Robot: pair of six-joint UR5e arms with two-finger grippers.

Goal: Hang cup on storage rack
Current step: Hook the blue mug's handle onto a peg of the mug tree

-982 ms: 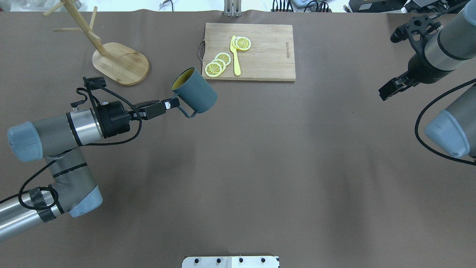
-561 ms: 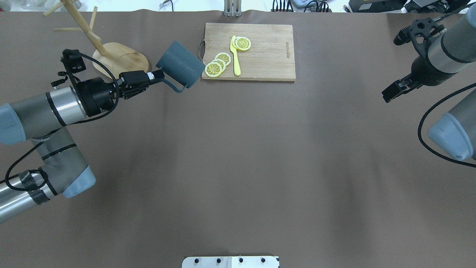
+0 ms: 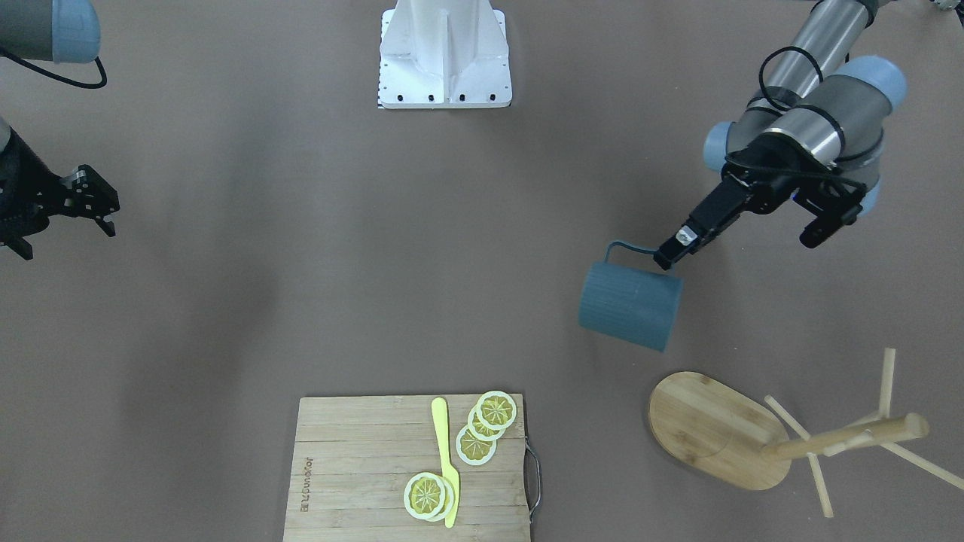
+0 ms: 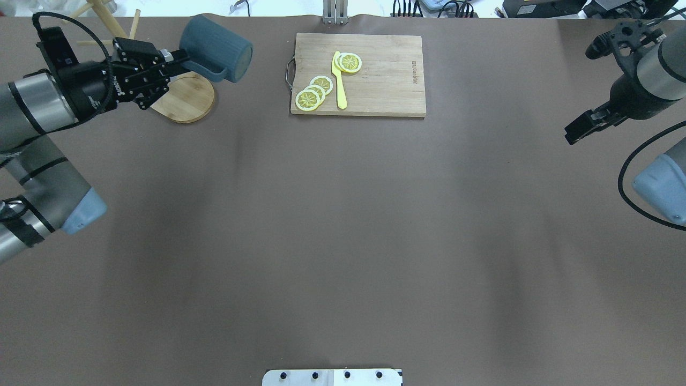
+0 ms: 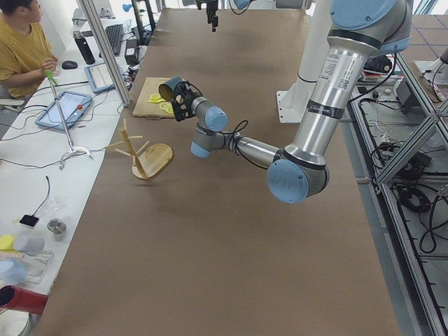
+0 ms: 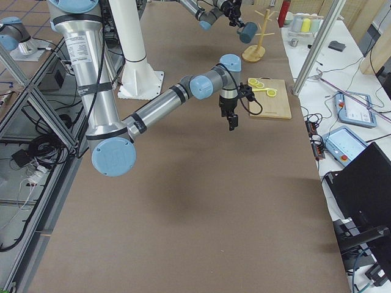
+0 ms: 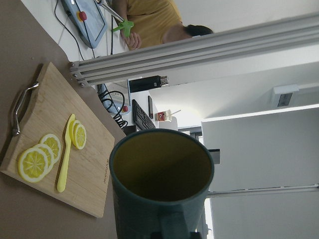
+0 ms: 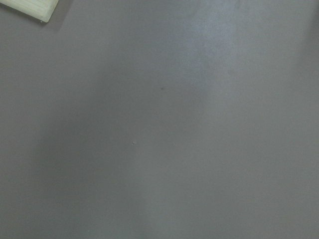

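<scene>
Moved: the left arm has swung hard toward the table's far left corner, and the cup (image 4: 217, 48) has gone with it, from beside the cutting board's metal handle to right by the storage rack (image 3: 715, 433). The right arm has edged a touch further out toward its own side.

Left gripper: the left gripper (image 4: 179, 56) is clenched on the cup's loop handle, close to the rim, fingers reaching out level from the wrist.

Cup: up in the air and tipped onto its side, handle toward the robot. The left wrist view looks straight into the yellowish mouth, and overhead the closed bottom points toward the cutting board (image 4: 386, 80). The ribbed blue-grey wall shows well from the front.

Cup versus rack: not on any peg. Overhead it overlaps the far edge of the oval base; from the front it sits clear of the base, on the robot's side. The left side view puts it raised, beyond the rack and in front of the board.

Storage rack: standing on its bamboo base, thick post up, thin pegs fanning out, none carrying anything.

Right gripper: the right gripper (image 4: 569, 137) hangs above the bare table (image 4: 343, 241) far out on the robot's right, well apart from everything. It reads as one dark block overhead, but the front view shows those jaws wide apart.

Board: lemon slices (image 4: 313, 91) and a yellow knife (image 4: 338, 80) lie on it.
</scene>
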